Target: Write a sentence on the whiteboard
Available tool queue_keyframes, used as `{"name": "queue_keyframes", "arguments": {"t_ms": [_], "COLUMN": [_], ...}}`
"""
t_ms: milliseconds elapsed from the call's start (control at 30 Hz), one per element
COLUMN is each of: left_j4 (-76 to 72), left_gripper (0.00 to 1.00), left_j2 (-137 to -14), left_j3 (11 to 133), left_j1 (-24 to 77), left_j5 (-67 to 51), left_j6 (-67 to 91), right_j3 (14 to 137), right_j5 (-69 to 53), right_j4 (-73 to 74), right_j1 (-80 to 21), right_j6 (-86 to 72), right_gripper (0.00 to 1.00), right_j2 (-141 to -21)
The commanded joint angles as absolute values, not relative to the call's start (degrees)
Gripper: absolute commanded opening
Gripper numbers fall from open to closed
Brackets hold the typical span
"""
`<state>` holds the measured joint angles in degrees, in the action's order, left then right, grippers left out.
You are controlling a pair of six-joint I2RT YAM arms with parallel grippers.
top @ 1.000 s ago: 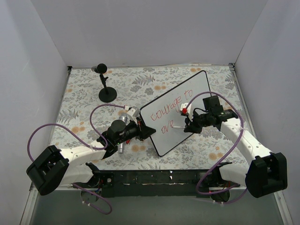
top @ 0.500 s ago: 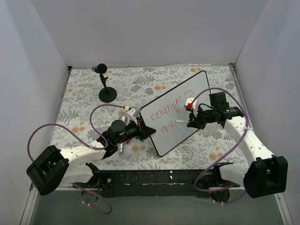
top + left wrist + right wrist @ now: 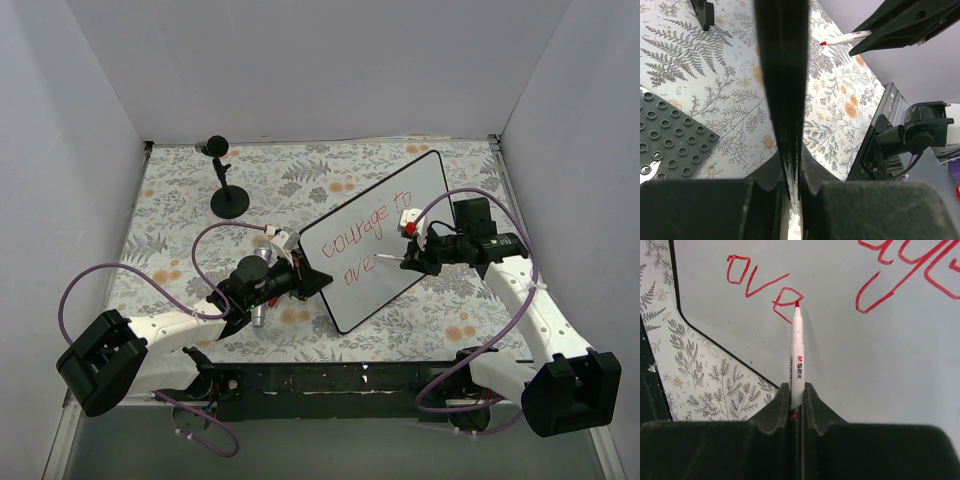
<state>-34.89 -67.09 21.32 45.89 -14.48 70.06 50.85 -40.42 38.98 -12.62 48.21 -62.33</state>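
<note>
we read the sentence so far: "courage to", with "ove" below it. the whiteboard stands tilted toward the table's right edge. the left gripper is clamped on its edge, the right gripper on a marker.

You have a floral-patterned tablecloth spread across the table. In the upper left of the top view, a small black stand with a round base and ball-shaped head stands upright. At the left wrist view's lower left, a dark perforated plate lies flat on the cloth.
</note>
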Motion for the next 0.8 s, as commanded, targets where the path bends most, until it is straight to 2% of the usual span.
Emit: {"name": "queue_keyframes", "arguments": {"t_ms": [0,767], "left_j4": [-34.19,-34.72], "left_gripper": [0.0,0.0], "left_j2": [-66.53,-66.44], "left_j3": [20.92,20.48], "left_j1": [46.23,46.23], "left_j5": [-16.0,-16.44], "left_j6": [67.41,67.59], "right_j3": [50.98,50.36], "right_j5": [-39.99,-41.75], "right_j4": [37.79,35.6], "right_j1": [-11.52,-10.55], "right_j6": [48.34,48.34], "right_gripper": [0.01,0.01], "right_j2": [-60.82,-63.72]}}
